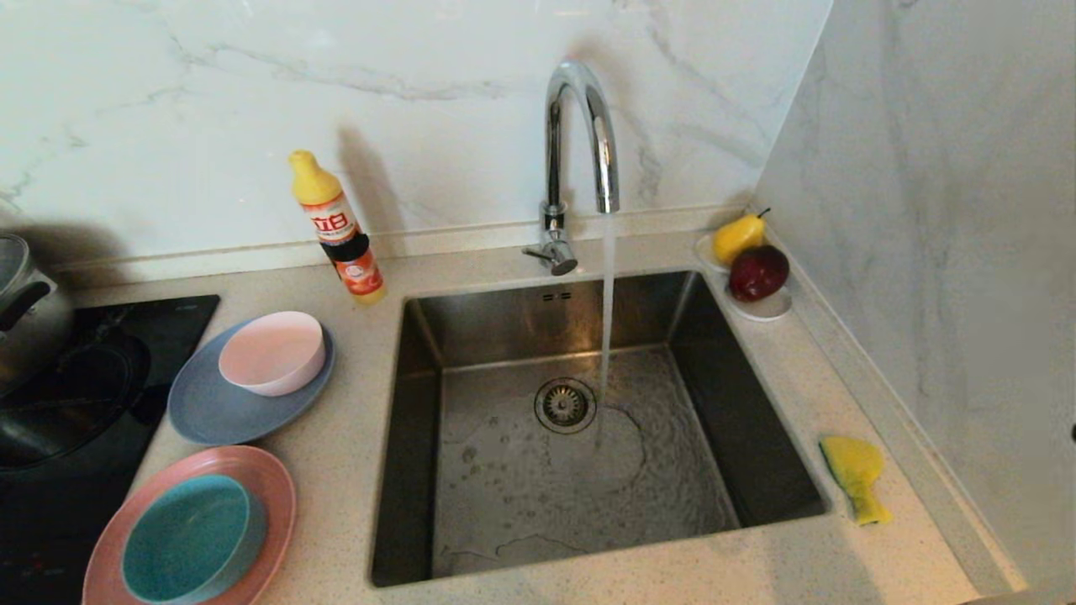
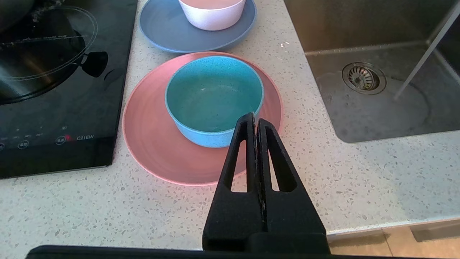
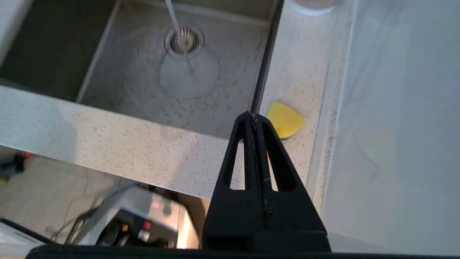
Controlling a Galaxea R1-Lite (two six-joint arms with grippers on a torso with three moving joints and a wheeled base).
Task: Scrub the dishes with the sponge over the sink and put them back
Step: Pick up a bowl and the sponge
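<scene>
The right gripper (image 3: 254, 116), black fingers pressed together and holding nothing, hangs above the speckled stone counter's (image 1: 353, 454) front edge, by the bent yellow-green sponge (image 1: 855, 476) lying right of the square steel sink (image 1: 761, 412). The left gripper (image 2: 254, 117), likewise closed and empty, hovers over the counter's front left, by the teal bowl (image 1: 192, 538) standing in the pink plate (image 1: 267, 487). Farther back, a pale pink bowl (image 1: 273, 351) sits on the grey-blue plate (image 1: 210, 412). Water runs from the chrome gooseneck faucet (image 1: 580, 134).
</scene>
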